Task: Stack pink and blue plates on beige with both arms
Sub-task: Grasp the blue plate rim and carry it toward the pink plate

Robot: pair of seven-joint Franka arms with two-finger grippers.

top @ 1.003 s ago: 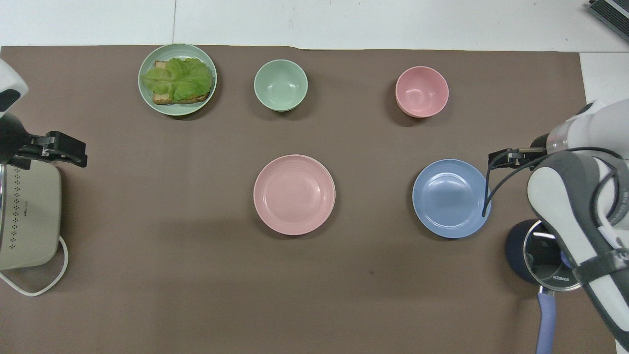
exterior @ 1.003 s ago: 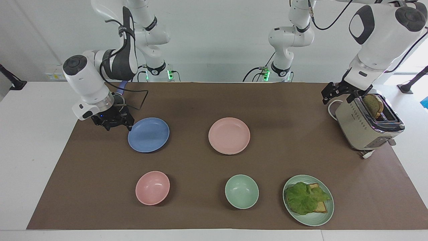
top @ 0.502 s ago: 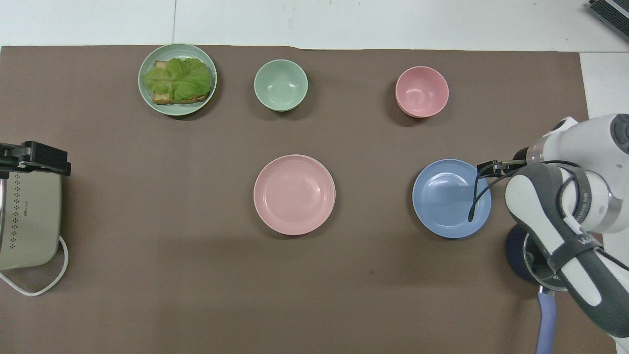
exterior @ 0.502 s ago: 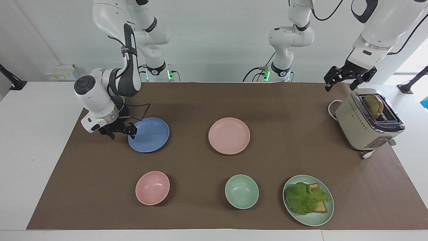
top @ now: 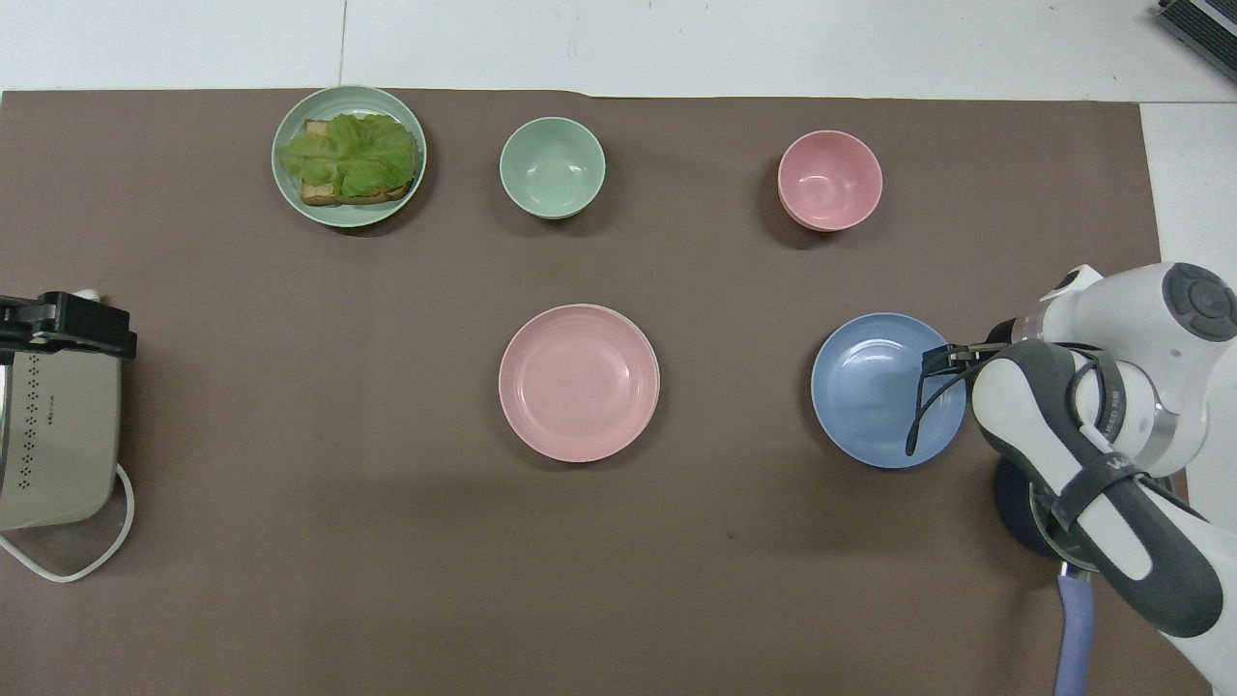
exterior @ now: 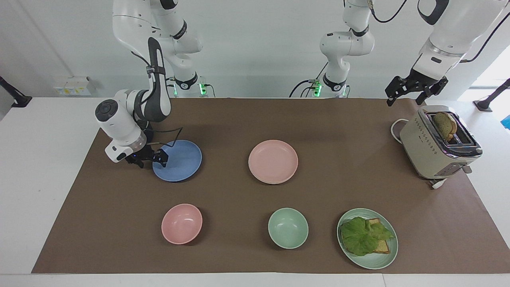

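The brown mat [exterior: 255,119] covered most of the table and set out the working field, and on it the toaster [exterior: 438,145] stood at the left arm's end, well apart from the plates. The left gripper [exterior: 412,89] hung in the air above the toaster with its fingers spread and nothing in them — that arm waited. The pink plate [exterior: 273,161] lay flat mid-mat and the blue plate [exterior: 179,160] beside it toward the right arm's end, both bare, likely so a rim could be pinched from the side; no beige plate showed in either view. Farther from the robots sat a green plate [exterior: 368,261] with lettuce and toast, a green bowl [exterior: 287,228] and a pink bowl [exterior: 181,223]. The right gripper [exterior: 153,157] reached in low at the blue plate's rim, partly closing — I cannot tell whether it had gripped.
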